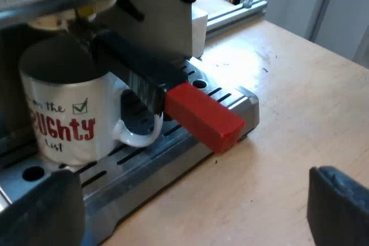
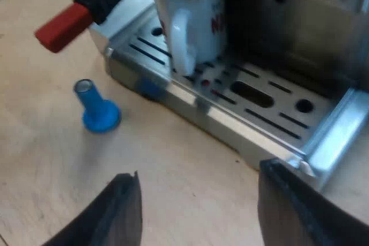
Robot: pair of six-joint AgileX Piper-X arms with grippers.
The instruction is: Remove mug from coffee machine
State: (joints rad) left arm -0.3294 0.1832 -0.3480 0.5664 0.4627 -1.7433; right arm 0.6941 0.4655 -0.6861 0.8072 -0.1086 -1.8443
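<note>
The left gripper [image 1: 190, 214] is spread wide over the table [image 1: 288, 113] and holds nothing. The mug [image 1: 69, 113] stands beyond its fingers on the tray [image 1: 173, 154], its loop just beside the red-ended handle [image 1: 202, 116]. The right gripper [image 2: 199, 203] is also wide and empty, just short of the tray's edge, with the mug well beyond its fingers. A blue tamper [image 2: 97, 110] stands on the table near the tray.

Left claw [image 1: 190, 214], right claw [image 2: 199, 211]: black fingers [image 2: 118, 211].
</note>
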